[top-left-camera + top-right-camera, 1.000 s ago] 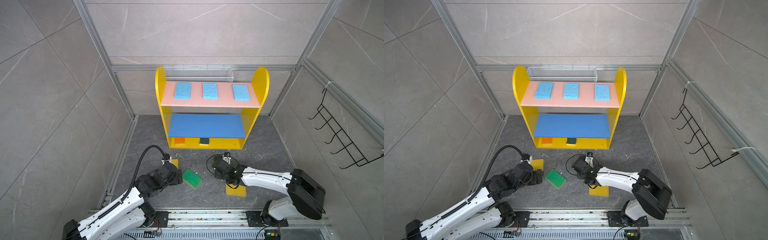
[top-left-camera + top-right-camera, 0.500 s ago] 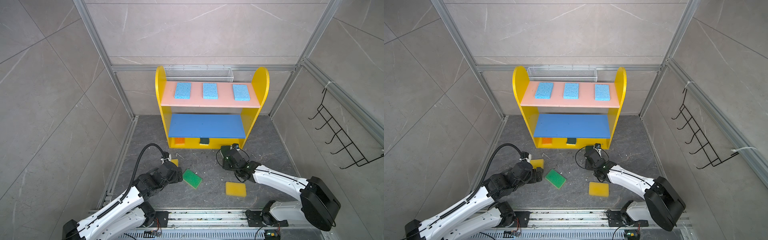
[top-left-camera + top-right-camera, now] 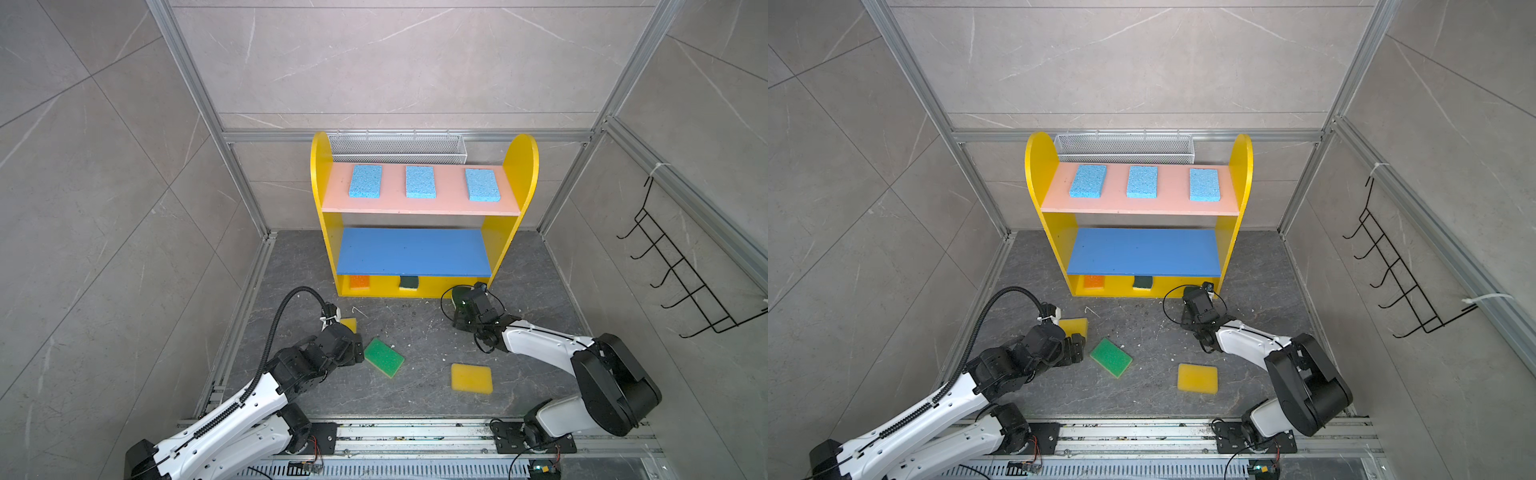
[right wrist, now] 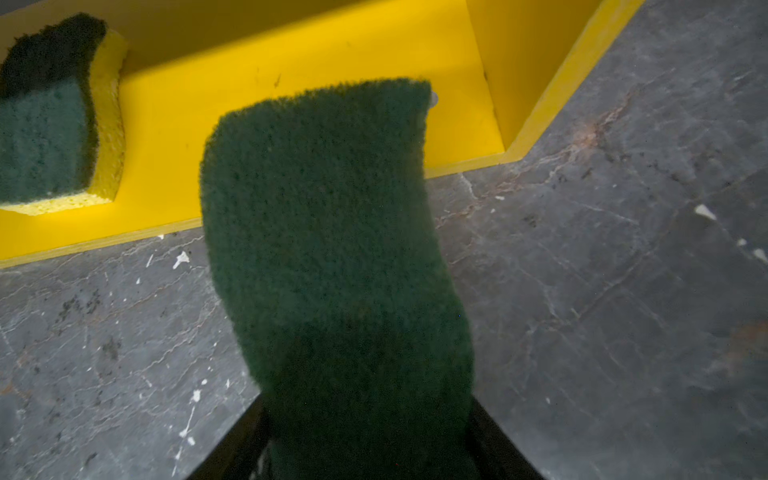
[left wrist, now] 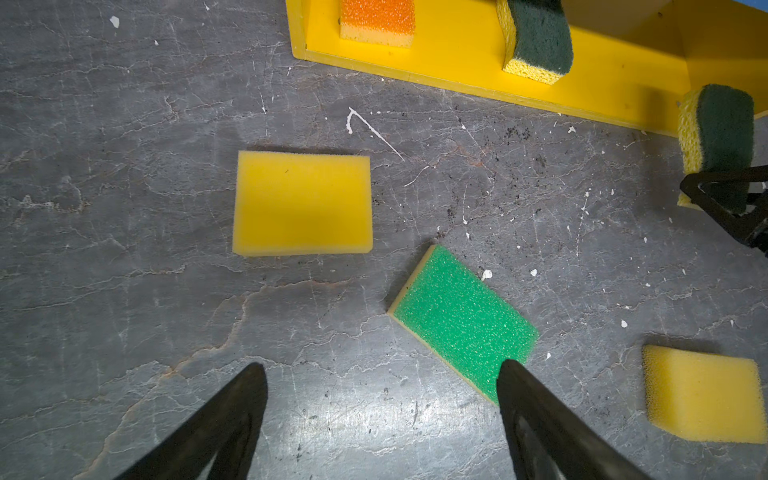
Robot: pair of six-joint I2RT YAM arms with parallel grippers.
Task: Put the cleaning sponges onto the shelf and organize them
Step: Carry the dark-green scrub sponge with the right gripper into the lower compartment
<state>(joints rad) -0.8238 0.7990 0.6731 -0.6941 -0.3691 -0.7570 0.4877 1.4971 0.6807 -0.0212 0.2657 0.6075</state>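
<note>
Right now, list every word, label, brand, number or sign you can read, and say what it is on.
No readable text anywhere.
The shelf and the sponges carry no print.
The circuit board on the front rail is too small to read.

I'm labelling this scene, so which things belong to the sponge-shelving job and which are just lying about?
Job: shelf; three blue sponges; orange sponge; shelved scourer; held scourer in the right claw; green sponge; two yellow sponges.
Lying about: basket; hook rack.
</note>
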